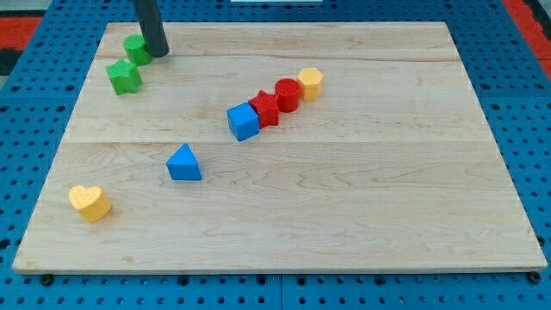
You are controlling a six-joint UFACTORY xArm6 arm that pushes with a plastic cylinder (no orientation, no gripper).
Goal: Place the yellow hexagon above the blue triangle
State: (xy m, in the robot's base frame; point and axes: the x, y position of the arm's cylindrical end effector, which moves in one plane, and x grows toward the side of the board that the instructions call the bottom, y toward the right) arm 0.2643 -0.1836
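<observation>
The yellow hexagon (311,83) sits at the upper right end of a diagonal row of blocks near the board's middle. The blue triangle (183,163) lies alone, lower and to the view's left of that row. My tip (158,52) is at the board's top left, touching or nearly touching the right side of a green block (136,48). It is far from both the hexagon and the triangle.
The row runs from the hexagon down-left through a red cylinder (287,94), a red star (266,108) and a blue cube (243,121). A green star (125,77) lies below the green block. A yellow heart (89,202) sits at the lower left. The wooden board (344,207) rests on a blue pegboard.
</observation>
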